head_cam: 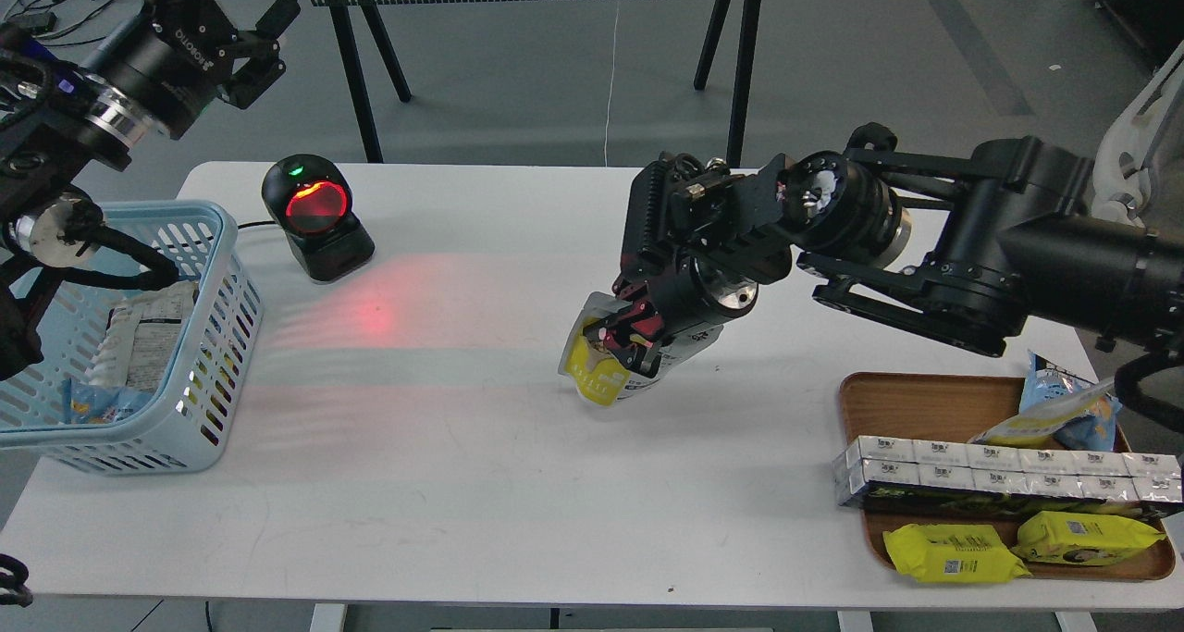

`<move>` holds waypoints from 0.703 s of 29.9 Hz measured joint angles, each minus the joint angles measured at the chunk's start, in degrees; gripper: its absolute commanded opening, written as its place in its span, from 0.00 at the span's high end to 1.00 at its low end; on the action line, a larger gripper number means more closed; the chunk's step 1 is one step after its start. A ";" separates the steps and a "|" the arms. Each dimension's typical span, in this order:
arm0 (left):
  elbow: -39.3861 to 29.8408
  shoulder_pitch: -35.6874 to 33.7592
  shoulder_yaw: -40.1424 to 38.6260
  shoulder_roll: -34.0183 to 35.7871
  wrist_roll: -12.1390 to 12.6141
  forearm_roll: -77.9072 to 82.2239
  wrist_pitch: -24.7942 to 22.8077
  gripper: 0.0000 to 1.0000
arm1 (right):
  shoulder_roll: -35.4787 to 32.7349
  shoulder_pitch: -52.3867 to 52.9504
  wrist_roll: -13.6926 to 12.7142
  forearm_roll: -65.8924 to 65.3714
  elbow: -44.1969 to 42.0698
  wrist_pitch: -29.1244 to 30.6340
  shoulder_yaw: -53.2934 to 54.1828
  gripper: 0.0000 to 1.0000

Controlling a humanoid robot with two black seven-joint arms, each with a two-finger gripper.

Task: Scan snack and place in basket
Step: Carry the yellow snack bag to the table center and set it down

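Note:
The snack (599, 373), a white pouch with a yellow panel, hangs tilted in my right gripper (627, 334), which is shut on its upper part just above the middle of the white table (481, 484). The light blue basket (199, 336) stands at the table's left edge with a few packs inside. My left gripper (264, 35) is raised at the upper left, behind and above the basket; its fingers look spread and hold nothing.
A black barcode scanner (316, 217) with a glowing red window stands at the back left and casts red light on the table. A brown wooden tray (911, 401) at the front right holds silver boxes, yellow packs and a blue-and-yellow bag.

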 measured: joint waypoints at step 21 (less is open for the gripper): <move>2.85 -0.81 0.06 -0.43 0.00 -0.29 0.00 0.00 | 8.98 2.56 -0.01 0.00 -7.34 -0.01 4.85 0.02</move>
